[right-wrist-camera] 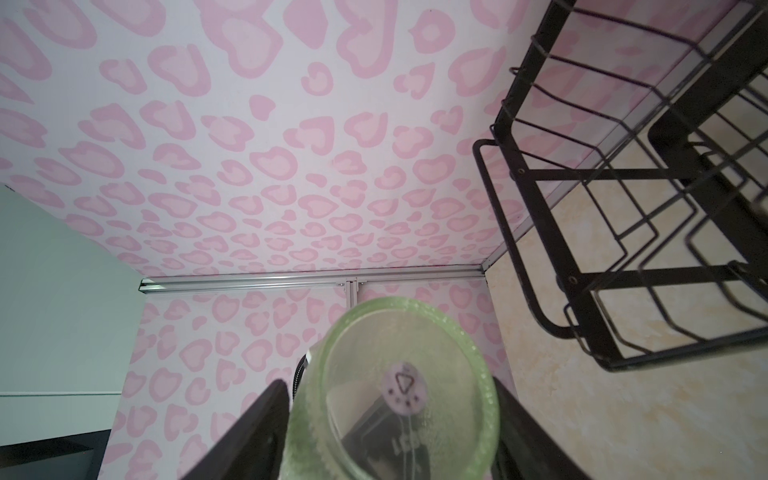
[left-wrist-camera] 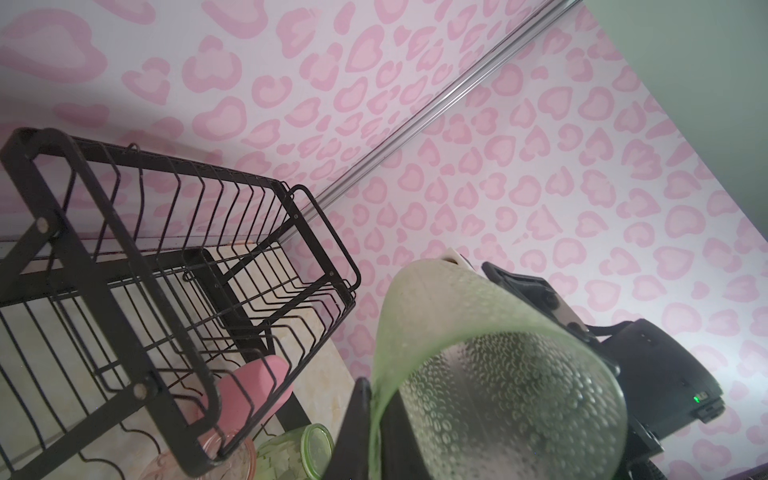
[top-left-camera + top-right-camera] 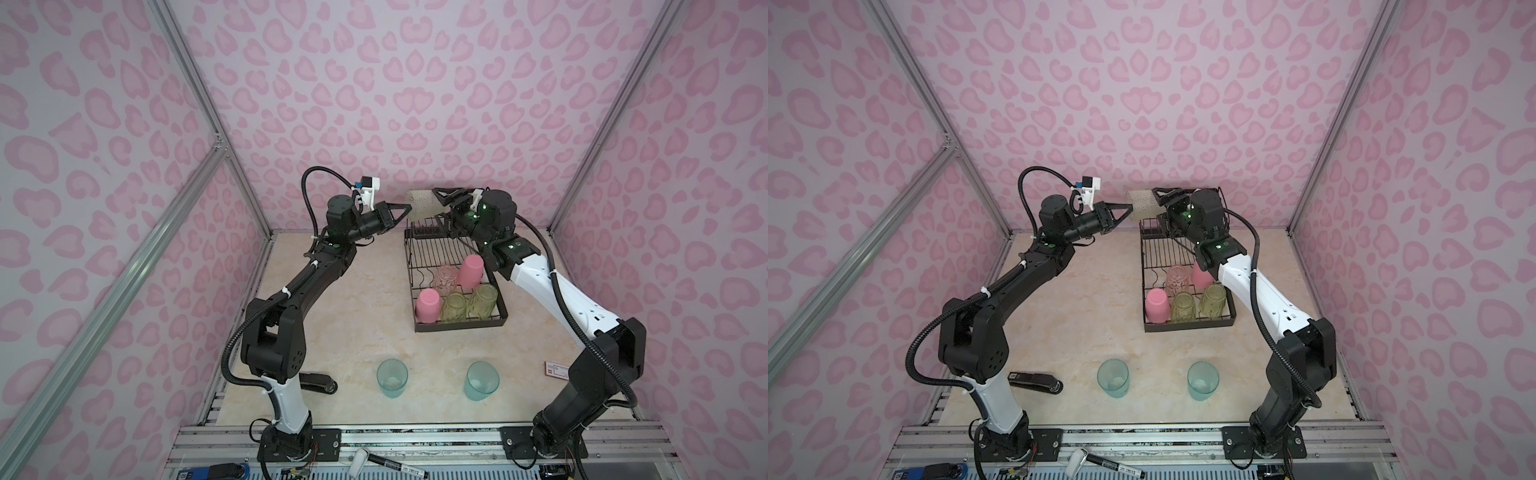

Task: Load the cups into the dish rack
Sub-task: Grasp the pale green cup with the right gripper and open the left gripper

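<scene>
Pink-walled bench. Green cup at 12 o'clock: left pincer pinches rim, right pincer still open around base.

A beige marble-patterned tabletop carried a black wire dish rack right of centre. Near the lower edge stood a left translucent teal plastic tumbler and a right teal tumbler, upright, well apart. A black stapler lay lower left, a small red-and-white card lower right.
</scene>
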Controlling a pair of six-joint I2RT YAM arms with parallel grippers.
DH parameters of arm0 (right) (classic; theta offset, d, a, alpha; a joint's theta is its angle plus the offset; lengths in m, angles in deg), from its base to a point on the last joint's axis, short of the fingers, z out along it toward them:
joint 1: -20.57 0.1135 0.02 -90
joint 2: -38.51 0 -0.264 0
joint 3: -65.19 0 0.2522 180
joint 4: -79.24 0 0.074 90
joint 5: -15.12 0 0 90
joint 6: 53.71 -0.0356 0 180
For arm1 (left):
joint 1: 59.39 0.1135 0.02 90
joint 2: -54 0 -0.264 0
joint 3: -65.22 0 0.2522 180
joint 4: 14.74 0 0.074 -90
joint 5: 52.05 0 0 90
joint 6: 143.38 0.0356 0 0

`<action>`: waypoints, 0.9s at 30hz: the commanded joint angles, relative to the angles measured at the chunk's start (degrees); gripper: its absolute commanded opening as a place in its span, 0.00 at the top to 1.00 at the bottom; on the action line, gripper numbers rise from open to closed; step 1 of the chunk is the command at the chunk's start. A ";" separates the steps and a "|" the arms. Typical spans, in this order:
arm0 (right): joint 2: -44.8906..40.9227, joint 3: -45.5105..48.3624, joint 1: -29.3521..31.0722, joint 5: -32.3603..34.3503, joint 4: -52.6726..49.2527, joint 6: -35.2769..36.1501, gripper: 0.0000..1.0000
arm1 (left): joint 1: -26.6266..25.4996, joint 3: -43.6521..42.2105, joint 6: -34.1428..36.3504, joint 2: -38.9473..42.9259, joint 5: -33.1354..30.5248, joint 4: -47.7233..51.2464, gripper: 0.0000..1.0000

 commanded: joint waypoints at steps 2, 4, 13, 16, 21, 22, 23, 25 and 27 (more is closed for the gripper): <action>0.70 0.47 0.15 0.38 1.11 -1.27 0.28 | -0.67 0.37 -0.55 -0.70 0.60 -5.40 0.97; 0.77 0.89 0.15 0.38 1.93 -1.72 0.28 | -0.85 0.20 -0.77 -0.76 0.60 -5.81 0.97; 1.30 1.09 0.23 -0.01 3.44 -1.99 0.28 | -1.50 0.47 -1.08 -1.32 0.67 -6.20 0.97; 1.31 1.43 0.30 0.20 4.08 -1.76 0.37 | -1.50 0.37 -1.16 -1.30 0.74 -6.18 0.95; 1.34 1.45 0.27 0.85 4.56 -0.04 0.42 | -1.50 0.28 -1.08 -1.21 0.95 -5.88 0.74; 1.37 1.52 0.22 1.06 4.45 0.38 0.42 | -1.50 0.33 -1.16 -1.19 1.03 -5.81 0.69; 1.36 1.61 0.15 1.18 4.54 1.04 0.43 | -1.49 0.30 -1.13 -1.16 1.02 -5.73 0.65; 1.43 1.68 0.07 1.44 4.14 1.95 0.44 | -1.50 0.29 -1.08 -1.12 1.06 -5.57 0.59; 1.35 2.03 -0.24 1.75 4.28 2.99 0.45 | -1.50 0.28 -1.00 -0.99 1.19 -5.49 0.56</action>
